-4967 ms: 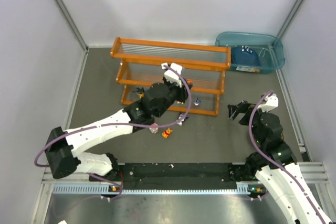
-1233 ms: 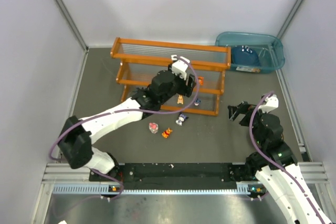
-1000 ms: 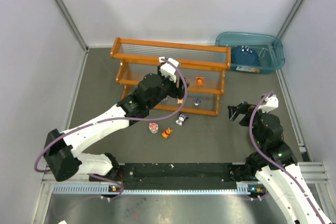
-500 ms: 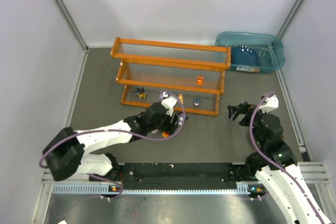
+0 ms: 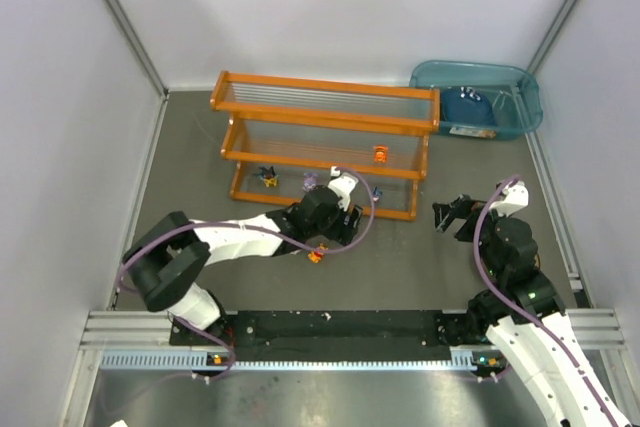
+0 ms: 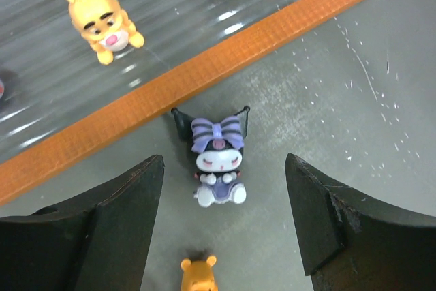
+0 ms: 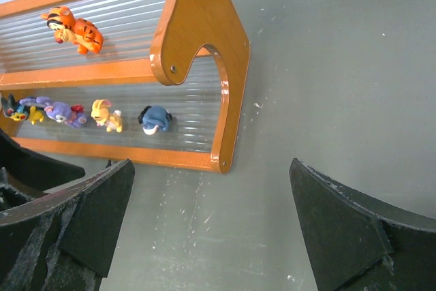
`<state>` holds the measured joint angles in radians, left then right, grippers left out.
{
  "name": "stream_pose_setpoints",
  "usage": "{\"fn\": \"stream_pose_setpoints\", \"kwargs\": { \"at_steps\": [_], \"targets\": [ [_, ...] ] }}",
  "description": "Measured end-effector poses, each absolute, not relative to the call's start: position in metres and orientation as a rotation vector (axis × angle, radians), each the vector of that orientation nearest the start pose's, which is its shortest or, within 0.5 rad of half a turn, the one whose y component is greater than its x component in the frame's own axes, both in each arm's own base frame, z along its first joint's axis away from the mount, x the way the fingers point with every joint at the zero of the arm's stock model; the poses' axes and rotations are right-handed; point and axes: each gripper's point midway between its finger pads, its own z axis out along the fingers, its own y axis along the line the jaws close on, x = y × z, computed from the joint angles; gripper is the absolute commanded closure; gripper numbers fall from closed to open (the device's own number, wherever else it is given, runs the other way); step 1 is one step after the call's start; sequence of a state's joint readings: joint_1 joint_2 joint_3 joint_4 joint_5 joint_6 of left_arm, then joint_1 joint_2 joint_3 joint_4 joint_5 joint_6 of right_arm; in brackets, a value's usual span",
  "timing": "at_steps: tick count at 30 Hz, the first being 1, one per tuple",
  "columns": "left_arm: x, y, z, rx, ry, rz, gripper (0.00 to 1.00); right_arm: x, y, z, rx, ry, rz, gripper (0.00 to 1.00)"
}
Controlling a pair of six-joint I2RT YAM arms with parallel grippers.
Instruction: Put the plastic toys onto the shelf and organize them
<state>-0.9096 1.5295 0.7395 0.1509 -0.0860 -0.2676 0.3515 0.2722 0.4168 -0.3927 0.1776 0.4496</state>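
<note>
Grey tabletop [image 5: 420, 267], pale walls all round. The left gripper [image 6: 225, 182] hangs with its jaws spread wide. Squarely between the fingers sits the black-and-purple plastic figurine with a striped bow [image 6: 216, 151], on the table, touching neither finger. Just ahead runs the bottom rail of the orange-framed stepped shelf [image 6: 204, 80]. A yellow rabbit figurine [image 6: 99, 22] is on its ribbed panel, ahead-left. A little orange bear figurine [image 6: 197, 274] lies just behind. Over to the right gripper [image 7: 211, 168], jaws also wide apart, the shelf's end panel ahead and an orange tiger figurine [image 7: 75, 28] up ahead-left.

Toy [image 6: 218, 161] on table [image 6: 340, 93] before shelf [image 6: 225, 66], bin [image 5: 528, 97] apparently behind its right end
</note>
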Motion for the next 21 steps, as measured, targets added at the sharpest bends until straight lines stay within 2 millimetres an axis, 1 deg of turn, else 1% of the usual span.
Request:
{"fn": "stream_pose_setpoints", "kwargs": {
  "at_steps": [3,7,10,15,21],
  "targets": [
    [0.255,-0.319,0.060,0.668,2.172,-0.542,0.24,0.223,0.068,0.181,0.215,1.821,0.406,0.01],
    [0.259,-0.318,0.052,0.647,2.197,-0.506,0.26,0.223,0.068,0.181,0.214,1.822,0.408,0.01],
    [0.260,-0.317,0.049,0.634,2.206,-0.492,0.30,0.223,0.068,0.181,0.214,1.822,0.408,0.01],
    [0.265,-0.320,0.046,0.628,2.220,-0.472,0.42,0.223,0.068,0.181,0.214,1.821,0.408,0.01],
    [0.267,-0.321,0.042,0.626,2.229,-0.465,0.46,0.223,0.068,0.181,0.214,1.822,0.408,0.01]
  ]
}}
